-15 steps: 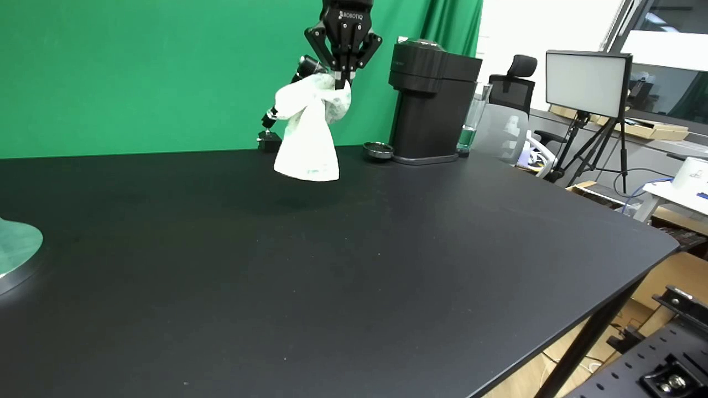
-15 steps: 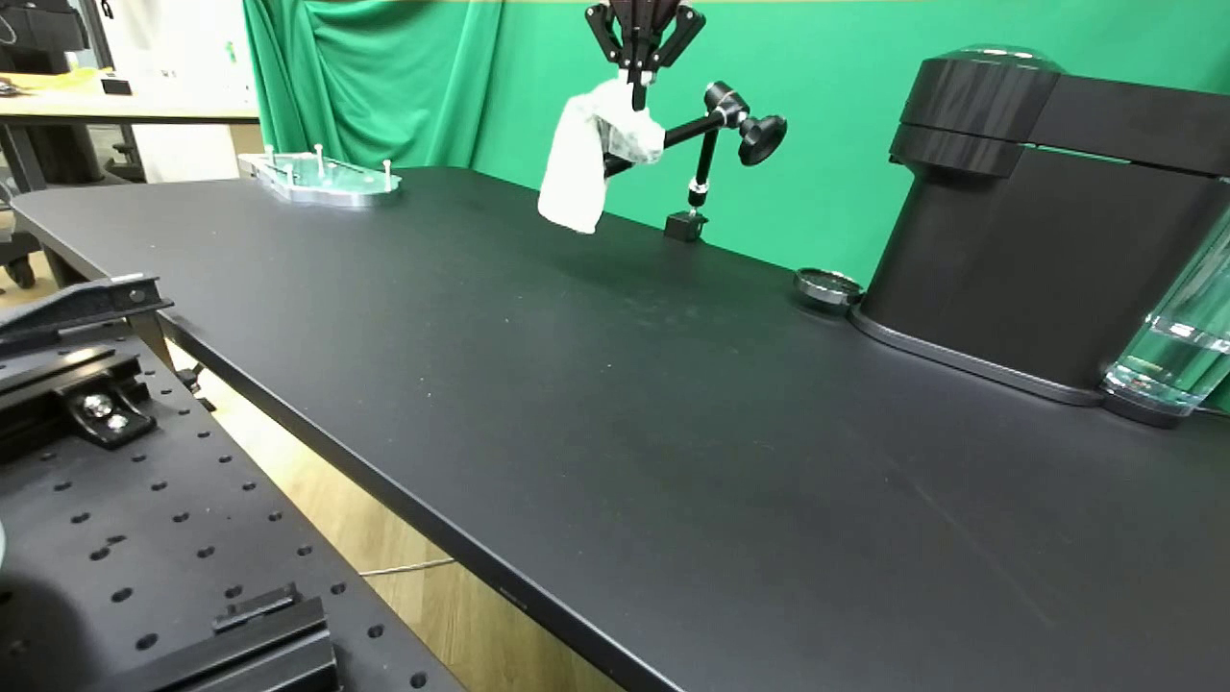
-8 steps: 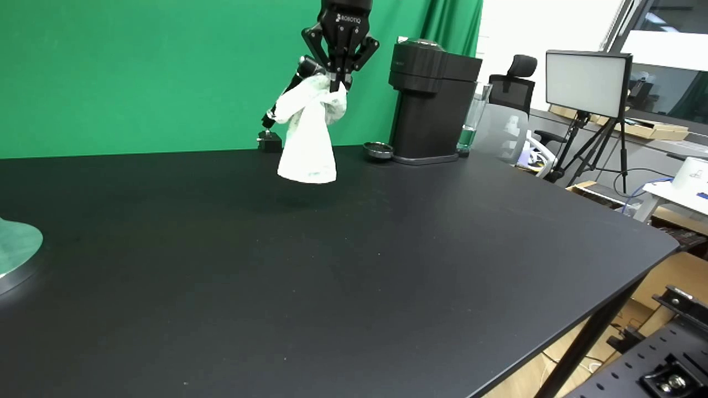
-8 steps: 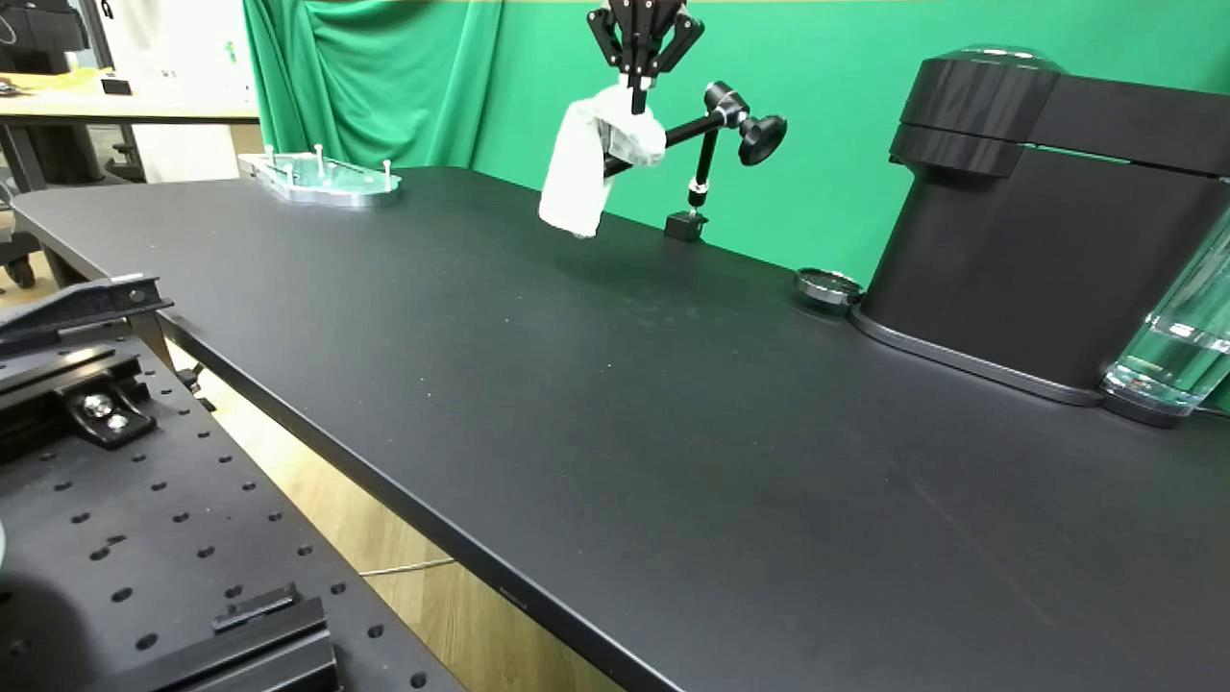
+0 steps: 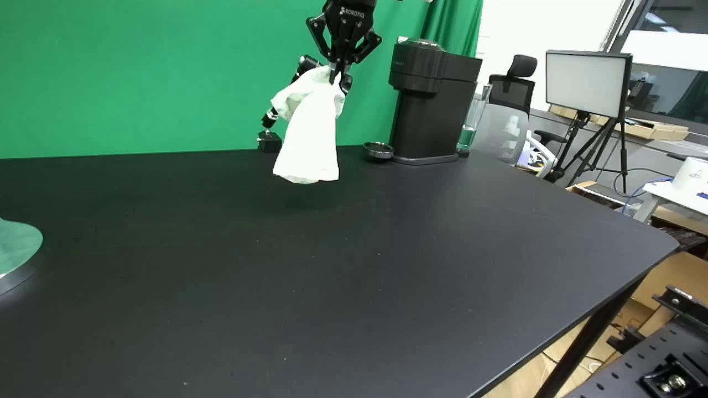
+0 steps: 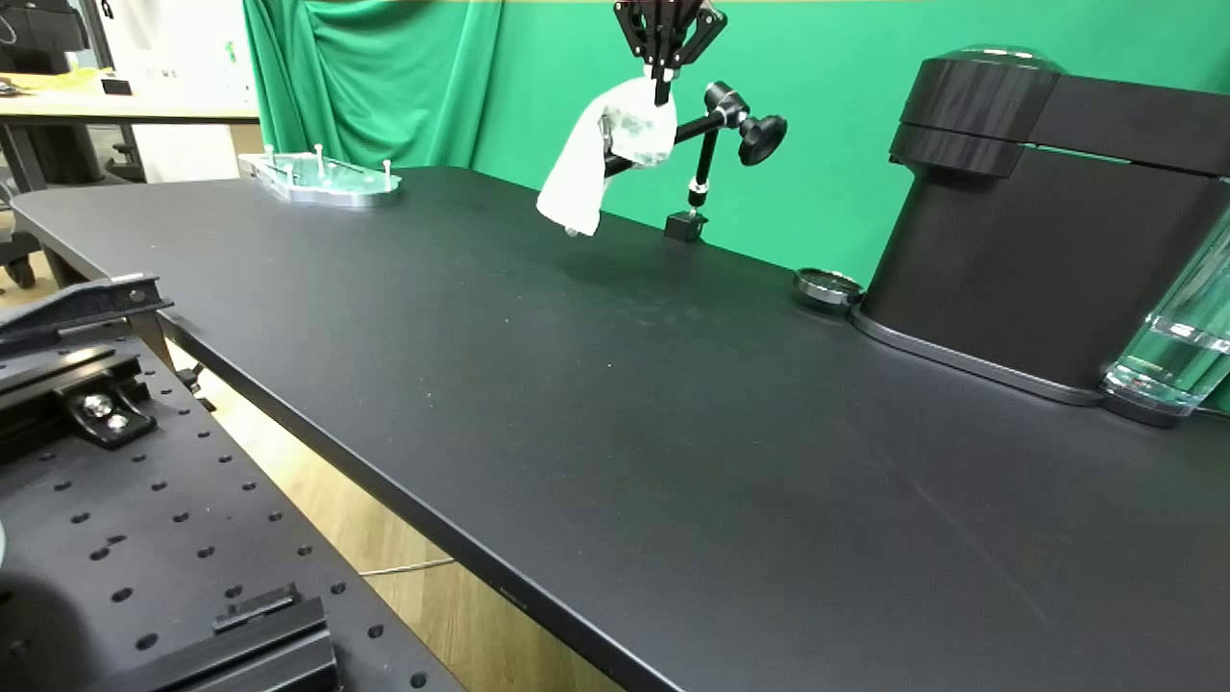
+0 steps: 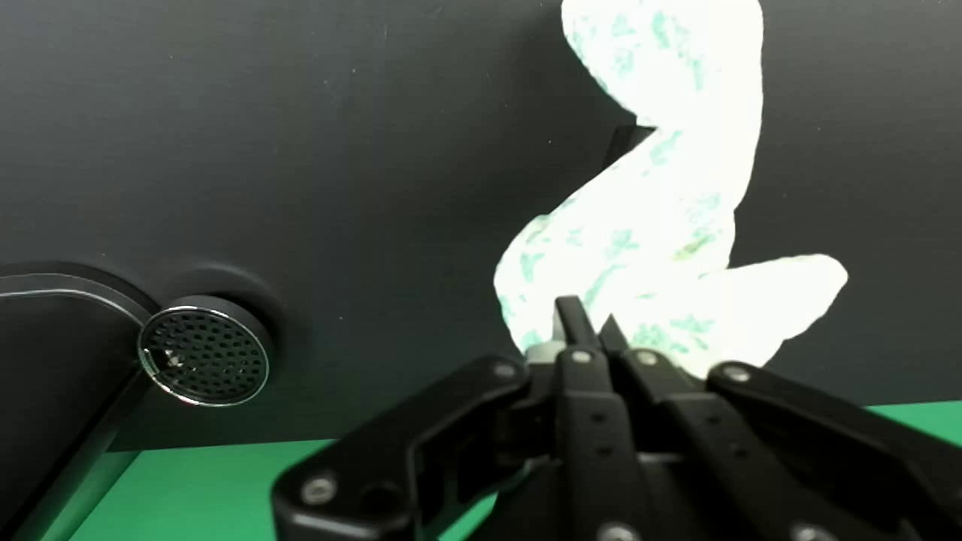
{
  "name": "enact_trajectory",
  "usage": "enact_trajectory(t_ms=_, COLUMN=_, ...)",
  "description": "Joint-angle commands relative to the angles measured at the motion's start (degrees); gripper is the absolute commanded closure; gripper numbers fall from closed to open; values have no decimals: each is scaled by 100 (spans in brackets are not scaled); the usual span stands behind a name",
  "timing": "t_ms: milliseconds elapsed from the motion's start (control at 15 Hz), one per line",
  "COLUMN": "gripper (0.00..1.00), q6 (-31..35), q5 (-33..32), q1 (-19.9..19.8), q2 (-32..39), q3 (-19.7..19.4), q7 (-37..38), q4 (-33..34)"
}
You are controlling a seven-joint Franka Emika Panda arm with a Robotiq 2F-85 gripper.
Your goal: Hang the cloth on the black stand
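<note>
A white cloth (image 5: 310,138) with pale green marks is draped over the arm of the black stand (image 5: 269,142) and hangs down above the table. In an exterior view the cloth (image 6: 577,178) folds over the near end of the arm of the stand (image 6: 706,163), its lower edge clear of the tabletop. My gripper (image 5: 334,76) is above the arm, fingers close together on the cloth's upper part; it also shows in an exterior view (image 6: 663,88). In the wrist view the cloth (image 7: 646,218) spreads beyond the fingertips (image 7: 594,319). Only the near end of the stand's arm is hidden under it.
A tall black machine (image 5: 431,105) with a clear water tank (image 6: 1172,336) stands near the stand. A round metal dish (image 5: 378,150) sits at its foot and shows in the wrist view (image 7: 207,353). A clear pegged tray (image 6: 327,183) lies at the table's far end. A green curtain hangs behind.
My gripper has moved slightly upward and towards the stand. The cloth's upper part is pulled with it and its bunched fold looks more spread.
</note>
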Motion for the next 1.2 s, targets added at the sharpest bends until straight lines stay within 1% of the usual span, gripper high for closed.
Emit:
enact_trajectory(t_ms=0, gripper=100, q6=202, q5=133, q1=-57, q2=-37, q3=-62, q7=291, q4=-73)
enact_trajectory(t_ms=200, gripper=100, q6=270, q5=176, q1=-94, q2=-18, q3=-105, q7=366, q4=-104)
enact_trajectory(t_ms=267, gripper=73, q6=254, q5=197, q1=-105, q2=-10, q3=-113, q7=376, q4=-112)
enact_trajectory(t_ms=333, gripper=71, q6=259, q5=273, q1=-125, q2=-9, q3=-100, q7=340, q4=-126)
enact_trajectory(t_ms=400, gripper=66, q6=267, q5=302, q1=-133, q2=-16, q3=-100, q7=334, q4=-145)
enact_trajectory(t_ms=467, gripper=58, q6=277, q5=343, q1=-143, q2=-24, q3=-92, q7=321, q4=-161)
enact_trajectory(t_ms=733, gripper=32, q6=269, q5=486, q1=-152, q2=-71, q3=-68, q7=269, q4=-200)
enact_trajectory(t_ms=867, gripper=18, q6=298, q5=403, q1=-123, q2=-86, q3=-107, q7=341, q4=-227)
enact_trajectory(t_ms=933, gripper=60, q6=289, q5=379, q1=-119, q2=-84, q3=-116, q7=352, q4=-232)
enact_trajectory(t_ms=1000, gripper=56, q6=288, q5=430, q1=-135, q2=-78, q3=-100, q7=314, q4=-244)
enact_trajectory(t_ms=1067, gripper=56, q6=291, q5=428, q1=-135, q2=-77, q3=-105, q7=326, q4=-261)
enact_trajectory(t_ms=1133, gripper=62, q6=290, q5=465, q1=-146, q2=-73, q3=-93, q7=303, q4=-275)
